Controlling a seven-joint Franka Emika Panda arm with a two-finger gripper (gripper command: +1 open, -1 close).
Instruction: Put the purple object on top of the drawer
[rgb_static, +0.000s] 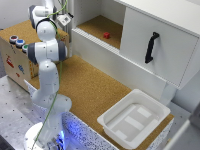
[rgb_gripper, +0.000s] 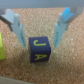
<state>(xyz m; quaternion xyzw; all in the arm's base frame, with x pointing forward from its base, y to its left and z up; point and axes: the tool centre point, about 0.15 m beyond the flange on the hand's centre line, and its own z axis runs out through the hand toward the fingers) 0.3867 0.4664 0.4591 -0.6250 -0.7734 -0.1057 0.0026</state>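
The purple object (rgb_gripper: 40, 50) is a small dark purple cube with yellow letters, lying on the cork surface (rgb_gripper: 65, 62) in the wrist view. My gripper (rgb_gripper: 41, 41) is open, with its light blue fingers (rgb_gripper: 19, 30) standing on either side of the cube and not touching it. In the exterior view the gripper (rgb_static: 64, 20) is far back by the arm, and the cube is hidden there. The drawer (rgb_static: 157, 42) is a large white cabinet with a black vertical handle (rgb_static: 151, 47) on the exterior view's right.
A small red object (rgb_static: 106, 35) lies on cork in a recess beside the drawer. A shallow white tub (rgb_static: 134, 117) stands at the front. A cardboard box (rgb_static: 15, 60) with coloured round things is behind the arm. A yellow-green thing (rgb_gripper: 1, 46) lies next to the cube.
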